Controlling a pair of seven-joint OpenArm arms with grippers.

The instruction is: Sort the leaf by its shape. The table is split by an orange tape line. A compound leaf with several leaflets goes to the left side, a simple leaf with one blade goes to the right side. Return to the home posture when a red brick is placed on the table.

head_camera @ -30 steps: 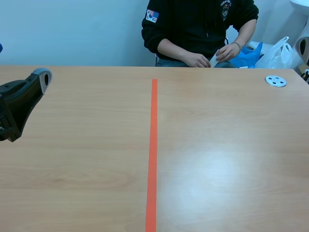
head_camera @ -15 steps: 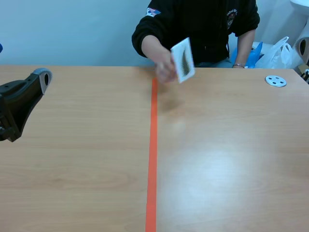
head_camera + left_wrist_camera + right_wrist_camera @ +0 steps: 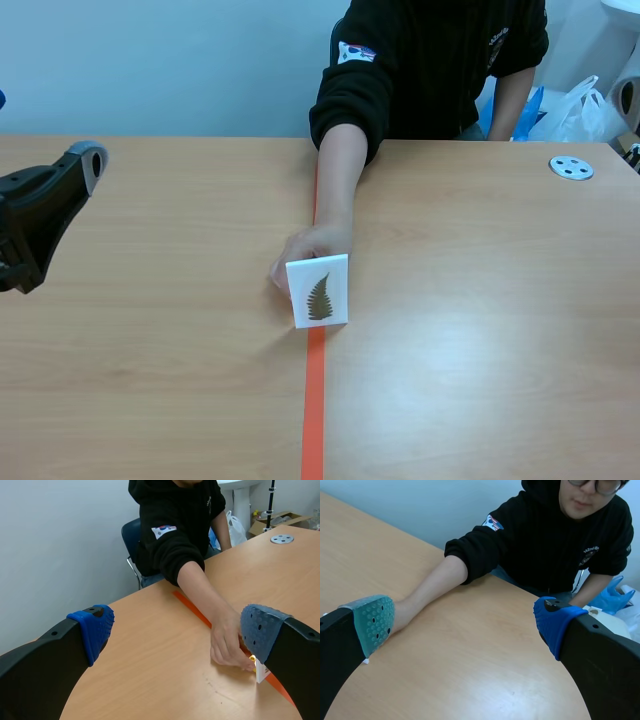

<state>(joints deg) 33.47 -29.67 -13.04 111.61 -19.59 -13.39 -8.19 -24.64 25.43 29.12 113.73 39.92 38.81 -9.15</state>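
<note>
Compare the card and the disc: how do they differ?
The card is white and rectangular; the disc is grey and round. The card stands on edge on the tape line, held by a hand; the disc lies flat, untouched, far right. Both are on the table.

The arms [image 3: 40,215] are black with thick fingers [image 3: 30,675]. On the left gripper [image 3: 177,630] the dotted pads [image 3: 95,630] are blue, on the right gripper [image 3: 465,617] grey-green and blue. The person [image 3: 440,50] wears a black hoodie [image 3: 545,540] with a flag patch [image 3: 164,530] on the sleeve.

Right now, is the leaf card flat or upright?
Upright: the hand holds the leaf card by its top edge over the orange tape line, printed face toward the camera.
</note>
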